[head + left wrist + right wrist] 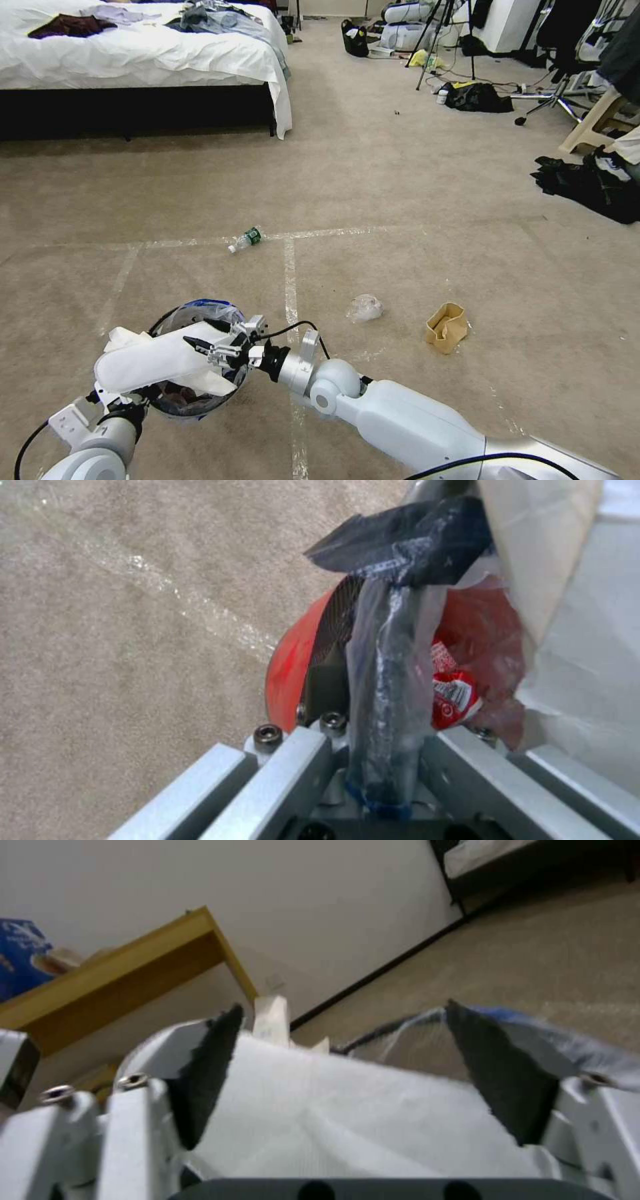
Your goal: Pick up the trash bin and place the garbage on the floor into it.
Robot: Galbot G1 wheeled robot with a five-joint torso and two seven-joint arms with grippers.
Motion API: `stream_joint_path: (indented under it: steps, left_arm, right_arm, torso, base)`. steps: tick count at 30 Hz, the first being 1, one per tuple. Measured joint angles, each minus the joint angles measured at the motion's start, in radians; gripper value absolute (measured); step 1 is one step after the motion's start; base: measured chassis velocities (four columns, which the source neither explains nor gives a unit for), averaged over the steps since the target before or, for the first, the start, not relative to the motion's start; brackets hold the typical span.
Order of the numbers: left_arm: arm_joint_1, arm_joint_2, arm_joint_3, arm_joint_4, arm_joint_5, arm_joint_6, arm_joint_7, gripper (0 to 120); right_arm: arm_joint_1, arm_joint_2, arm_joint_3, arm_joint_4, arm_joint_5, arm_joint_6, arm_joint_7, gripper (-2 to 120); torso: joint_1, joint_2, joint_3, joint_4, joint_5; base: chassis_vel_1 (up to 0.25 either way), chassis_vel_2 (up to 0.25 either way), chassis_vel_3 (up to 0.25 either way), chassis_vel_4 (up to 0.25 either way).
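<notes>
The trash bin (175, 399), red with a black rim and a blue-edged clear bag, hangs just over the floor (400, 200) at the lower left. My left gripper (390, 740) is shut on its rim (393, 645), clamping rim and bag together. Red wrappers (455, 695) lie inside. A large white paper piece (157, 363) lies across the bin's mouth. My right gripper (207, 345) hovers over it, open, with the paper (347, 1120) between its fingers. More garbage lies on the carpet: a clear green-labelled bottle (245, 239), crumpled clear plastic (365, 308) and a brown cardboard piece (447, 327).
A bed (133, 60) with white sheets fills the far left. Black clothes heaps (593, 187) lie at the right, with a beige stool (590, 130), tripods and cables behind. A black bag (477, 97) sits farther back. Whitish tape lines (290, 280) cross the carpet.
</notes>
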Motion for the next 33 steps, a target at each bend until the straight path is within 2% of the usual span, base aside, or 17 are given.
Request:
stream_joint_path:
  steps: [3, 5, 11, 16, 17, 21, 23, 27, 29, 30, 32, 33]
  left_arm:
    - [0.000, 0.000, 0.000, 0.000, 0.000, 0.000, 0.000, 0]
    - [0.000, 0.003, -0.001, 0.000, -0.001, 0.000, 0.000, 0]
    - [-0.001, 0.006, -0.003, -0.001, -0.005, 0.001, 0.000, 0]
    - [-0.002, 0.010, -0.003, -0.002, -0.007, 0.002, 0.000, 0]
    - [-0.001, 0.013, -0.003, -0.002, -0.007, 0.003, 0.000, 0]
    - [0.002, 0.017, -0.003, -0.002, -0.007, 0.005, 0.000, 0]
    - [0.010, 0.025, -0.003, -0.006, -0.008, 0.006, 0.004, 0]
    - [0.017, 0.031, -0.003, -0.013, -0.011, 0.007, 0.006, 0]
    - [0.022, 0.035, -0.002, -0.019, -0.012, 0.009, 0.008, 0]
    - [0.022, 0.035, -0.002, -0.019, -0.012, 0.009, 0.008, 0]
    - [0.028, 0.039, 0.000, -0.024, -0.012, 0.009, 0.014, 0]
    - [0.028, 0.039, 0.000, -0.024, -0.012, 0.009, 0.014, 0]
  right_arm:
    - [0.000, -0.002, 0.011, 0.010, 0.001, 0.000, 0.003, 89]
    - [0.006, -0.017, 0.049, 0.055, 0.013, 0.000, 0.014, 99]
    - [0.019, -0.044, 0.097, 0.106, 0.025, 0.003, 0.024, 100]
    - [0.018, -0.093, 0.218, 0.184, 0.020, 0.004, 0.053, 100]
    - [0.009, -0.111, 0.273, 0.207, -0.002, -0.016, 0.081, 100]
    - [-0.007, -0.138, 0.350, 0.230, -0.041, -0.033, 0.117, 99]
    - [-0.045, -0.185, 0.466, 0.270, -0.077, -0.048, 0.142, 100]
    - [-0.085, -0.214, 0.556, 0.310, -0.106, -0.074, 0.174, 100]
    - [-0.134, -0.233, 0.641, 0.344, -0.165, -0.107, 0.221, 100]
    - [-0.134, -0.233, 0.641, 0.344, -0.165, -0.107, 0.221, 100]
    - [-0.216, -0.253, 0.730, 0.372, -0.254, -0.132, 0.273, 99]
    - [-0.216, -0.253, 0.730, 0.372, -0.254, -0.132, 0.273, 99]
  torso:
    - [0.000, 0.000, 0.000, 0.0000, 0.0000]
    - [0.000, 0.000, 0.000, 0.0000, 0.0000]
    - [0.000, 0.000, 0.000, 0.0000, 0.0001]
    - [0.000, 0.000, 0.000, 0.0000, 0.0001]
    - [0.000, 0.000, 0.000, 0.0001, 0.0002]
    - [0.000, 0.000, 0.000, 0.0001, 0.0002]
    - [0.000, 0.000, 0.000, 0.0000, 0.0003]
    - [0.000, 0.000, 0.000, -0.0001, 0.0003]
    - [0.000, 0.000, 0.000, 0.0000, 0.0003]
    - [0.000, 0.000, 0.000, 0.0000, 0.0003]
    - [0.000, 0.000, 0.000, 0.0000, 0.0004]
    - [0.000, 0.000, 0.000, 0.0000, 0.0004]
  base:
    - [0.000, 0.000, 0.000, 0.000]
    - [0.000, 0.000, 0.000, 0.000]
    - [0.000, 0.000, 0.000, 0.000]
    - [0.000, 0.000, 0.000, 0.000]
    - [0.000, 0.000, 0.000, 0.000]
    - [0.000, 0.000, 0.000, 0.000]
    - [0.000, 0.000, 0.000, 0.000]
    - [0.000, 0.000, 0.000, 0.000]
    - [0.000, 0.000, 0.000, 0.000]
    - [0.000, 0.000, 0.000, 0.000]
    - [0.000, 0.000, 0.000, 0.000]
    - [0.000, 0.000, 0.000, 0.000]
